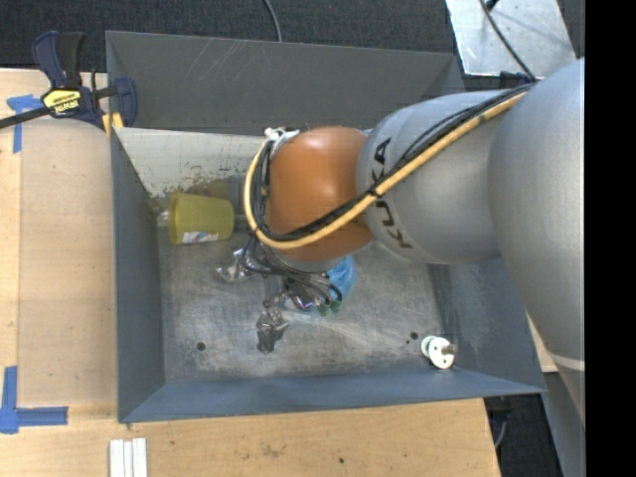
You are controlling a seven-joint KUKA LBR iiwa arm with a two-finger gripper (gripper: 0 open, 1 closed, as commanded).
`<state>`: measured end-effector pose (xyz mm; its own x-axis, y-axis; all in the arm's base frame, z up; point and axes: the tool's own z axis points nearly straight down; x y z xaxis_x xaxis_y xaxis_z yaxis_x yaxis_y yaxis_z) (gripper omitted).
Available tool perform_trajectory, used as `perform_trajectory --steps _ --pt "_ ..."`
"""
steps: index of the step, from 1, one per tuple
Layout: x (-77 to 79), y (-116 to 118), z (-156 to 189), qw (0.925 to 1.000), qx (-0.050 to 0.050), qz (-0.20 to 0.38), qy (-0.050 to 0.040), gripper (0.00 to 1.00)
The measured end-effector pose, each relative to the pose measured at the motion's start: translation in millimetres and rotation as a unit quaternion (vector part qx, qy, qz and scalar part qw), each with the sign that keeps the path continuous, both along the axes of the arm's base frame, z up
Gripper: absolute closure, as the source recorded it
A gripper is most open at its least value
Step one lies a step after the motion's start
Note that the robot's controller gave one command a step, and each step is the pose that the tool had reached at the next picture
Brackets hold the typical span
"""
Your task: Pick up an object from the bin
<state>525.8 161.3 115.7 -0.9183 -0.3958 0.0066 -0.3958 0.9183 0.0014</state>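
Observation:
My gripper [250, 300] hangs low over the middle of the bin floor, below the arm's orange cover. Its two metal fingertips [268, 332] stand apart, and nothing shows between them. A blue and green thing [340, 280] lies just to the right of the fingers, partly hidden under the cover. At the back left, a yellow cup [201, 218] lies on its side, a short way from the gripper.
A small white knob-like piece [437, 351] sits in the front right corner of the bin. The arm comes in from the right and hides the bin's back right part. Bare floor shows at the front left.

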Motion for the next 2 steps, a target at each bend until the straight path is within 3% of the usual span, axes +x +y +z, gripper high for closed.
perform_trajectory --steps 1,2 --pt "35.0 -25 18 0.9937 0.002 0.112 -0.0052 0.0" --pt "66.9 -78 -32 0.9952 0.002 0.097 -0.0088 0.0"
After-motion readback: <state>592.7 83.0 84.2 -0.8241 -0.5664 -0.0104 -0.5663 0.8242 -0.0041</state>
